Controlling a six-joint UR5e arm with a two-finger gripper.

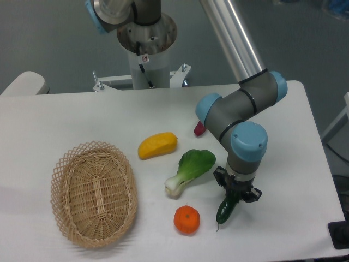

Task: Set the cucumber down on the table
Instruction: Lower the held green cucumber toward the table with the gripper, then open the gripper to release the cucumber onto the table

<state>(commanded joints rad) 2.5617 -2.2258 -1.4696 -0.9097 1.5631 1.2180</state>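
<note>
Nearest you, at the front of the table [65, 117], sit the orange [186, 219] and, just to its right, the lower end of the cucumber [226, 208]. You can see the cucumber's long axis running on a slant: its thin tip points down and slightly left, toward the front edge, while its upper end rises into the hand [238, 194]. The hand points straight down from the arm's wrist, and its 2 fingers are closed around that upper end, so it is grasping the cucumber. You cannot tell whether the tip touches the table or hangs just above it.

Left of the hand you have the bok choy [189, 171], leaf end up and right, white stem down and left, close to the orange but apart from it. Farther back lies the yellow mango [157, 145]. The wicker basket [93, 193] stands well to the left, with nothing visible inside it. Behind the arm's elbow a small red-purple thing [199, 129] peeks out; you cannot make out what it is.
</note>
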